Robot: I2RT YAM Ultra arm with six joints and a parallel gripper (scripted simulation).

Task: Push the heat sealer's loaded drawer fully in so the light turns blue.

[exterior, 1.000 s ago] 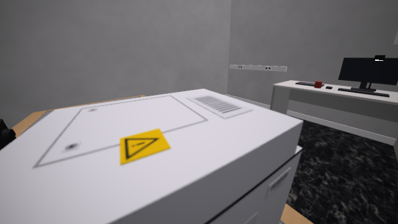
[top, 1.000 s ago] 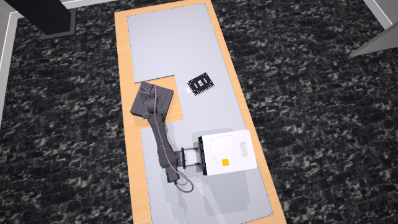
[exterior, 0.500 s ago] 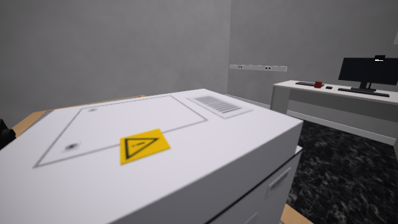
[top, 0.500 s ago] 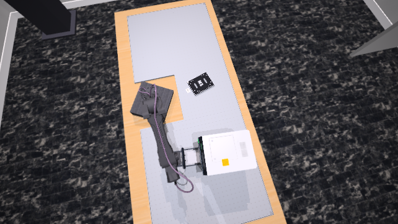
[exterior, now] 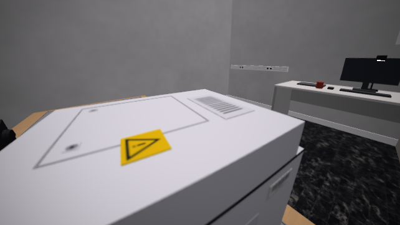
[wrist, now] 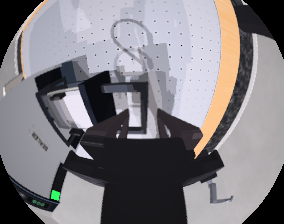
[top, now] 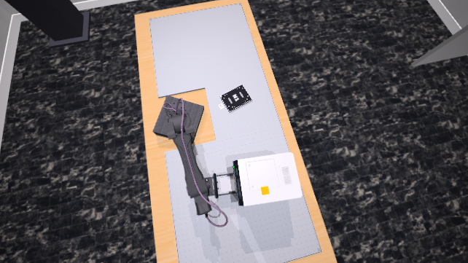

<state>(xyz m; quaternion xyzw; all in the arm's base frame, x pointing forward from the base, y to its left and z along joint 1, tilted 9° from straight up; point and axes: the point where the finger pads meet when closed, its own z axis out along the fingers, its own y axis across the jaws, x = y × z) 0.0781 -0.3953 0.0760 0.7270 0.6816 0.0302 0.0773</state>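
Observation:
The white heat sealer (top: 269,178) (exterior: 144,146) stands at the right side of the mat, with a yellow warning label on its top. Its drawer (top: 226,185) sticks out to the left, with a dark sealing frame around a pale sheet. In the wrist view the drawer (wrist: 68,99) lies left of my fingers. The sealer's light (top: 233,167) is green, as it also is in the wrist view (wrist: 54,195). My gripper (top: 214,186) (wrist: 143,111) is at the drawer's outer front end, fingers partly open with the outer bar of the drawer's handle between them. Whether the fingers touch the drawer front is unclear.
The arm's base (top: 178,117) sits in a cut-out of the mat at the left. A black fixture plate (top: 236,97) lies behind the sealer. A purple cable loop (top: 218,218) hangs from the arm. The table's right edge is close to the sealer.

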